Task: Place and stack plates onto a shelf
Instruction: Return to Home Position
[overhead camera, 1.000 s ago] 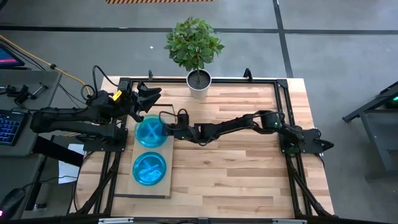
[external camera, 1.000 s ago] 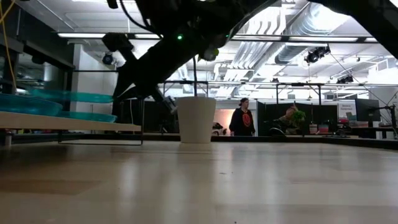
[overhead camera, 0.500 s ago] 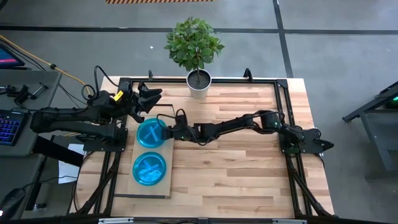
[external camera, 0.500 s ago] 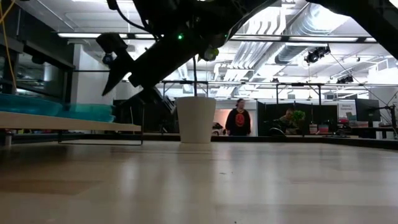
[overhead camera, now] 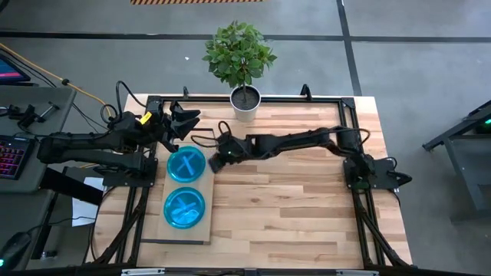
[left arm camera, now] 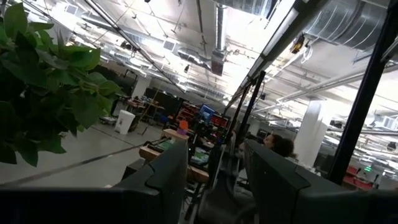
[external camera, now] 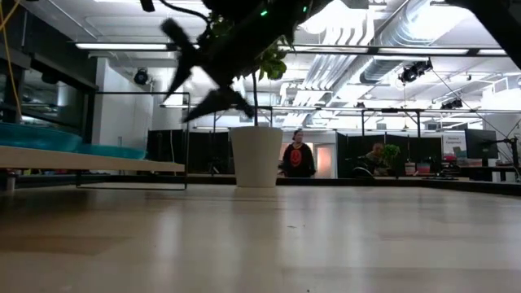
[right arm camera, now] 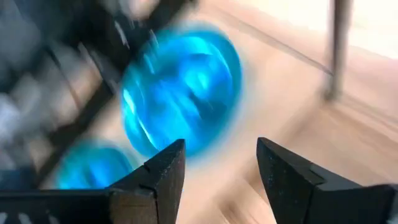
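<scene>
Cyan-blue plates [overhead camera: 186, 164] sit in two stacks on the shelf [overhead camera: 189, 233], one toward the back of the board, one toward the front. Can't count per stack from above. No loose plates show on the table [overhead camera: 291, 207], so stacking looks done; what's left is prob. just parking the arms.

Right gripper [overhead camera: 215, 159] hangs just beside the back stack, off the shelf's inner edge, w/ its arm stretched across from the right side. Fingers are wide apart w/ nothing between them; the wrist view shows a bare gap and blurred plates beyond. Reads as a let-go posture: spread so it clears the rim w/o dragging the stack.

Left gripper [overhead camera: 181, 123] waits at the back-left corner near the pot [overhead camera: 245, 104], fingers apart, empty.

Plates: round, shallow, translucent glossy plastic, likely light & slippery, so they nest easily. Shelf: flat pale wood w/ a dark edge, raised off the tabletop in the low view. Table: striped butcher-block.
</scene>
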You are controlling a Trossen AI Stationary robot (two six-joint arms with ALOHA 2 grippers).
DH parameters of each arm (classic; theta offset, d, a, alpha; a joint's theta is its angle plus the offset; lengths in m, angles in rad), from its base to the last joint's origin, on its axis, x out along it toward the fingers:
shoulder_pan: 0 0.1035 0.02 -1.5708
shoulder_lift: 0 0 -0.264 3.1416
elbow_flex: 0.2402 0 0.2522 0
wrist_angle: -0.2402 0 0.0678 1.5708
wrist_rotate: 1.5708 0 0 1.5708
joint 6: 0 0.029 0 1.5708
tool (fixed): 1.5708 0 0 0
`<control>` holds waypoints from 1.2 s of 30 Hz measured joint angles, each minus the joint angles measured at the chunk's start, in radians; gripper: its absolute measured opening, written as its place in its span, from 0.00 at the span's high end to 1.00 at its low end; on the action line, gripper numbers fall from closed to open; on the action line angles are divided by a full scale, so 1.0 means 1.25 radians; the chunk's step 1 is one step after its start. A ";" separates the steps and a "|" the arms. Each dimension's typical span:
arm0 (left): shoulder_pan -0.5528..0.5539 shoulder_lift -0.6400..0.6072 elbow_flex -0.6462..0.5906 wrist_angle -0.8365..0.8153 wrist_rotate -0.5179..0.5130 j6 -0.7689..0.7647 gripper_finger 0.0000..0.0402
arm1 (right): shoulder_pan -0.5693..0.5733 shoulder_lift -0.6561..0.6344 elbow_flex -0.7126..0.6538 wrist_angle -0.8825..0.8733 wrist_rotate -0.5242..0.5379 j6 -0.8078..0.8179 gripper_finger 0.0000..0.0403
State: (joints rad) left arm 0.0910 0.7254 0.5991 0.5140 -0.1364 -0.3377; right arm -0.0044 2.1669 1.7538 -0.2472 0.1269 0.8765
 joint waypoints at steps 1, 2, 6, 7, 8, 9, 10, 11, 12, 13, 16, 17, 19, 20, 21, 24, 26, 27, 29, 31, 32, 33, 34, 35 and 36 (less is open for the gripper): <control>0.000 0.000 0.000 0.000 0.000 0.000 0.63 | -0.002 -0.017 0.000 -0.062 -0.021 -0.039 0.55; 0.000 0.000 0.000 0.000 -0.001 0.000 0.63 | -0.002 -0.035 -0.001 -0.136 -0.021 -0.077 0.55; 0.000 0.000 0.000 -0.001 -0.003 0.000 0.63 | 0.011 -0.112 -0.001 -0.464 0.045 -0.207 0.55; 0.000 0.002 0.000 -0.003 -0.003 0.000 0.63 | 0.015 -0.128 -0.001 -0.536 0.075 -0.238 0.55; 0.000 0.005 0.000 -0.006 -0.003 0.000 0.63 | 0.020 -0.150 -0.015 -0.585 0.101 -0.268 0.55; 0.000 0.008 0.000 -0.013 -0.003 0.000 0.63 | 0.024 -0.180 -0.047 -0.606 0.119 -0.297 0.55; 0.000 0.012 0.000 -0.018 -0.004 0.000 0.63 | 0.026 -0.225 -0.096 -0.598 0.117 -0.314 0.55; 0.000 0.015 0.000 -0.023 -0.006 -0.001 0.63 | 0.026 -0.277 -0.162 -0.573 0.101 -0.324 0.55; 0.000 0.019 0.000 -0.027 -0.009 -0.009 0.63 | 0.025 -0.335 -0.238 -0.537 0.077 -0.325 0.55; 0.000 0.025 0.000 -0.023 -0.012 -0.020 0.63 | 0.024 -0.398 -0.321 -0.500 0.054 -0.320 0.55; 0.000 0.042 0.000 -0.026 -0.013 -0.067 0.63 | 0.023 -0.609 -0.559 -0.400 -0.004 -0.249 0.55; 0.000 0.049 0.000 -0.025 -0.013 -0.080 0.63 | 0.023 -0.685 -0.623 -0.364 -0.011 -0.223 0.55; -0.006 0.062 0.000 -0.024 -0.025 -0.096 0.63 | 0.027 -0.821 -0.741 -0.296 -0.019 -0.150 0.55; -0.013 0.070 0.000 -0.023 -0.031 -0.098 0.63 | 0.030 -0.885 -0.792 -0.264 -0.022 -0.116 0.55; -0.020 0.077 0.000 -0.019 -0.037 -0.097 0.63 | 0.033 -0.949 -0.837 -0.230 -0.024 -0.088 0.55; -0.039 0.096 0.000 0.009 -0.047 -0.078 0.63 | 0.041 -1.118 -0.934 -0.129 -0.024 -0.024 0.55; -0.045 0.104 0.000 0.029 -0.048 -0.061 0.63 | 0.043 -1.203 -0.977 -0.096 -0.022 0.006 0.55; -0.047 0.106 0.000 0.032 -0.048 -0.058 0.63 | 0.043 -1.239 -0.991 -0.082 -0.021 0.010 0.55; -0.048 0.109 0.000 0.040 -0.048 -0.057 0.63 | 0.043 -1.299 -1.000 -0.072 -0.021 0.011 0.55; -0.047 0.108 0.000 0.043 -0.045 -0.053 0.63 | 0.043 -1.338 -1.000 -0.064 -0.021 0.008 0.55; -0.047 0.107 0.000 0.043 -0.045 -0.046 0.63 | 0.043 -1.353 -1.000 -0.053 -0.021 0.003 0.55; -0.047 0.106 0.000 0.042 -0.045 -0.038 0.63 | 0.043 -1.365 -1.000 -0.033 -0.021 -0.005 0.55; -0.047 0.103 0.000 0.042 -0.043 -0.031 0.63 | 0.043 -1.374 -1.000 -0.012 -0.020 -0.018 0.55; -0.047 0.101 0.000 0.043 -0.039 -0.023 0.63 | 0.042 -1.380 -1.000 0.009 -0.020 -0.035 0.55; -0.047 0.100 0.000 0.045 -0.031 -0.017 0.63 | 0.042 -1.384 -1.000 0.032 -0.018 -0.055 0.55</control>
State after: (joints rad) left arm 0.0322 0.8509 0.5995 0.5697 -0.1747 -0.3595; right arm 0.0486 0.4368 0.5037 -0.2075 0.1041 0.8077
